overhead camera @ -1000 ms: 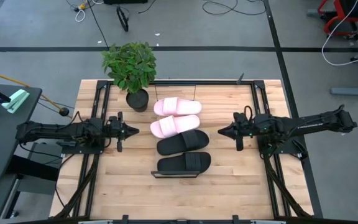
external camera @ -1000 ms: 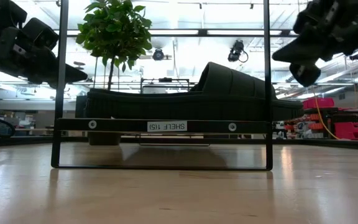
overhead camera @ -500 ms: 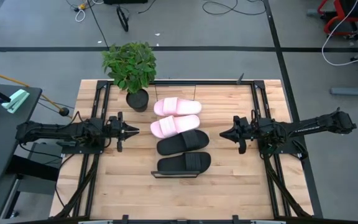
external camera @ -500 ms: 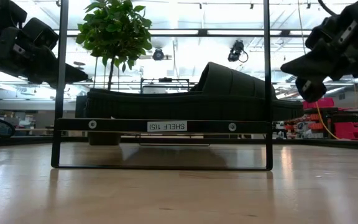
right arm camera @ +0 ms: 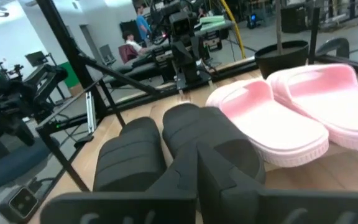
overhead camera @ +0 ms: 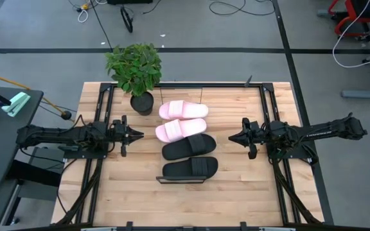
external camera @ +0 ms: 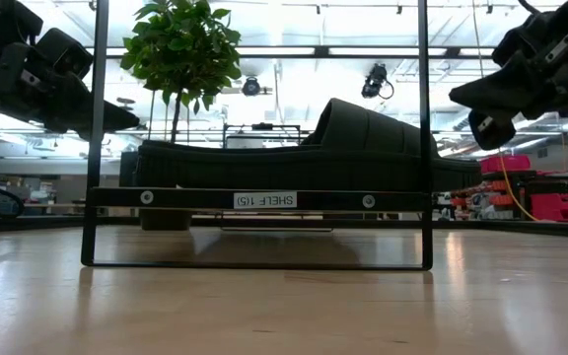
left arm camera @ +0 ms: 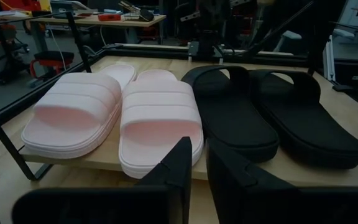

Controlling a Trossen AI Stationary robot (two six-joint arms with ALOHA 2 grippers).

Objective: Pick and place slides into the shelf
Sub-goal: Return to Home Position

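Four slides lie side by side on the shelf point(left arm camera: 98, 163) in mid-table, resting on their soles. The two pale pink ones point(overhead camera: 183, 110) point(overhead camera: 180, 129) are at the far end. The two black ones point(overhead camera: 189, 147) point(overhead camera: 190, 168) are at the near end. In the low view the nearest black slide point(external camera: 363, 148) sits on the shelf's black frame point(external camera: 264, 200). My left gripper point(overhead camera: 138, 135) hovers level, left of the slides, with a narrow gap between its fingers point(left arm camera: 180, 165) and nothing in it. My right gripper point(overhead camera: 231, 137) hovers right of them, shut and empty.
A potted plant point(overhead camera: 134, 67) stands at the table's far left, its pot point(overhead camera: 142, 102) close to the far pink slide. Black rails point(overhead camera: 94, 186) point(overhead camera: 288, 186) run along both table sides under the arms. Bare wood point(overhead camera: 191, 202) lies near the front edge.
My right gripper has drawn back a little toward the table's right edge, away from the slides. It has sunk slightly and rolled a little. It stays shut. The slides have not moved.
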